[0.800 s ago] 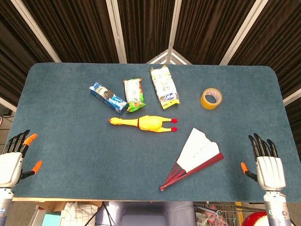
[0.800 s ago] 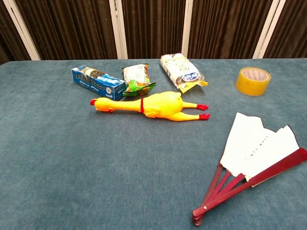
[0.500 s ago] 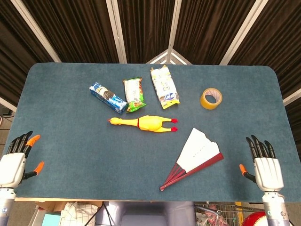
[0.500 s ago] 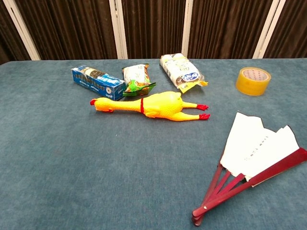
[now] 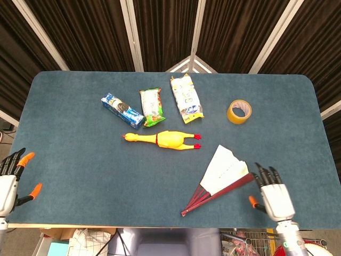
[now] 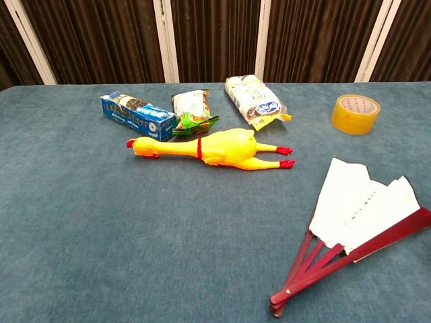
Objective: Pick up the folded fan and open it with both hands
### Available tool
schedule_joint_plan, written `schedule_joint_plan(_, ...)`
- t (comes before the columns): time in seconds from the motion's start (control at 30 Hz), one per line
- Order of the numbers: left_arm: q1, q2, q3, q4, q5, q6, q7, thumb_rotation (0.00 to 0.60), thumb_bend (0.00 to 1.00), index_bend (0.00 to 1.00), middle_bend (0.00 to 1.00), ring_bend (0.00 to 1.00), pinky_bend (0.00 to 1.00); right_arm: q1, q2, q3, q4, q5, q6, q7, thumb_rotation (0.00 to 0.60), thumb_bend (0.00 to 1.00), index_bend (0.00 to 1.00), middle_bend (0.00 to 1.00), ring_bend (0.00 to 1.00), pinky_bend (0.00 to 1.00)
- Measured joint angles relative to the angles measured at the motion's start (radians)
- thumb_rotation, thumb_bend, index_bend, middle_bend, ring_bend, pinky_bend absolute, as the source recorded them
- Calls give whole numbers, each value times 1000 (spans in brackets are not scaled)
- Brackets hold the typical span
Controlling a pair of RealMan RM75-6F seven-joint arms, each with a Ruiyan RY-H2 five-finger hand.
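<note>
Dark pleated curtains with pale uprights hang behind a blue-felt table (image 5: 69, 106), and both robot hands sit at its near edge. From the head view the right hand (image 5: 274, 194) is over the near right part of the table with its dark fingers (image 5: 265, 174) spread apart, holding nothing; the fingertips lie just beside the outer red rib of the fan (image 5: 222, 175) — whether they touch it I cannot tell. The left hand (image 5: 9, 181) hangs at the near left corner, fingers apart, empty, well away from everything.

That fan lies on the near right of the table, partly spread, white paper above dark red ribs, with faint writing on the paper too small to read.

Further back lie a yellow rubber chicken (image 6: 212, 149), a blue snack packet (image 6: 137, 116), a green snack packet (image 6: 192, 111), a white-and-yellow packet (image 6: 256, 101) and a roll of yellow tape (image 6: 355, 113); their printing is not legible.

Compared with a moment ago, the right hand has come inward toward the fan, while the left has barely moved — the fan itself has not moved.
</note>
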Motion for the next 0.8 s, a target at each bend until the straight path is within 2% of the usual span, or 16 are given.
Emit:
schedule_joint_plan(0.33, -6, 1, -8, 4, -28, -23, 0, 600, 413, 150, 0, 0, 0, 23, -133, -36, 59, -27, -73, -76, 600, 305, 287, 90, 167, 112)
schedule_joint_plan(0.8, -9, -2, -9, 1, -32, -30, 13, 600, 410, 150, 0, 0, 0, 47, -196, -28, 128, 1, -127, -67, 600, 305, 333, 90, 167, 112)
